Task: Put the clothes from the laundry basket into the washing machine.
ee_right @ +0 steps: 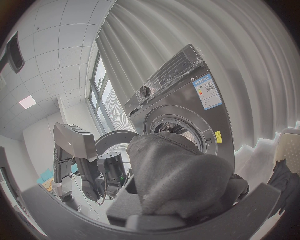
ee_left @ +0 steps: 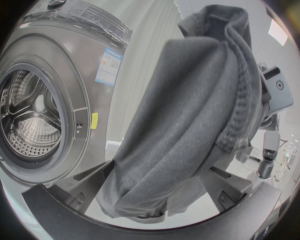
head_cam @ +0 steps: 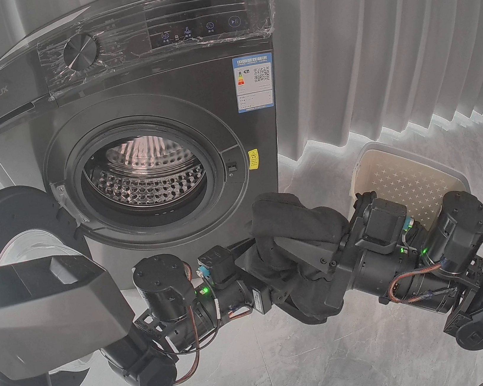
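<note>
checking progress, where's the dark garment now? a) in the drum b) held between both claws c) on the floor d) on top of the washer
b: the garment sits between the left claw and right claw, off the floor, outside the empty drum.

Bright, even daylight. The backlit curtain [head_cam: 385, 31] glows, hottest along the hem at the floor [head_cam: 305, 178]. Glare on the plastic film [head_cam: 158, 33] over the washing machine [head_cam: 183, 121] panel, and reflections in the drum [head_cam: 142, 169]. The dark cloth [head_cam: 296, 236] reads near black. Wrist views have heavy fisheye bend and black corners. The window [ee_right: 103, 93] and ceiling light [ee_right: 27, 102] are blown out.
</note>
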Available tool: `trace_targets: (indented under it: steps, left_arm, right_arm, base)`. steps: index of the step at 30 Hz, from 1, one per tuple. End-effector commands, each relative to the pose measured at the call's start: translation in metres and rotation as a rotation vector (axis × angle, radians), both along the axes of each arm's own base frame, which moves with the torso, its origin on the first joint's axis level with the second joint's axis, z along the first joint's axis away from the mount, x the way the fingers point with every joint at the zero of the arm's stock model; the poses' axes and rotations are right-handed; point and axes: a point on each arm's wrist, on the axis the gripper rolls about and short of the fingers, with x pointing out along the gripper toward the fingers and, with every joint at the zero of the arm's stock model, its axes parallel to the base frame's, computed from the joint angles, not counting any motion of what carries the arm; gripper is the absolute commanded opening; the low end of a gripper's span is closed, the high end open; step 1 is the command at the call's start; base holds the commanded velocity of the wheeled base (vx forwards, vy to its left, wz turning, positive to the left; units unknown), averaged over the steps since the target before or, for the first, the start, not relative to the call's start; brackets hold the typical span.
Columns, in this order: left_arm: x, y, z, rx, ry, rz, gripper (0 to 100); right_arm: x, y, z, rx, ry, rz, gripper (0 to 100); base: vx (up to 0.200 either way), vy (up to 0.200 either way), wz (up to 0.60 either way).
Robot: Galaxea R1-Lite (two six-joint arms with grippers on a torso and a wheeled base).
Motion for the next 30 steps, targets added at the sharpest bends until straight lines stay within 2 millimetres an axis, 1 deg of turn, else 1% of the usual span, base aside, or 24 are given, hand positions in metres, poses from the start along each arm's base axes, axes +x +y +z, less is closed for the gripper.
trace_targets:
  steps: [1,5,11,12,16,19,30]
  left_arm:
    - [-0.002,0.004,0.007,0.001,-0.022,-0.054,100]
    - [-0.004,0.014,0.005,0.025,-0.026,-0.138,100]
    - [-0.001,0.018,0.005,0.033,-0.037,-0.19,100]
    - [0.0,0.016,0.002,0.042,-0.042,-0.214,100]
    - [0.001,0.013,-0.009,0.057,-0.018,-0.223,100]
    - [0.006,0.01,-0.018,0.066,-0.01,-0.225,100]
    - [0.016,0.002,-0.025,0.064,-0.023,-0.231,100]
  right_arm:
    - [0.002,-0.002,-0.005,-0.004,0.027,-0.002,0]
    - [0.003,-0.006,-0.007,-0.006,0.038,-0.009,0]
    - [0.004,-0.005,-0.005,-0.002,0.033,-0.008,0]
    - [0.002,-0.002,-0.006,-0.003,0.034,0.002,0]
    - [0.002,0.0,-0.007,-0.005,0.036,0.006,0]
    - [-0.001,0.002,-0.007,-0.001,0.034,0.019,0]
    - [-0.003,0.006,-0.002,0.014,0.02,0.033,0]
  base:
    - [0.0,0.0,0.0]
    - [0.0,0.0,0.0]
    - [0.0,0.0,0.0]
    - [0.0,0.0,0.0]
    - [0.0,0.0,0.0]
    - [0.0,0.0,0.0]
    - [0.0,0.0,0.0]
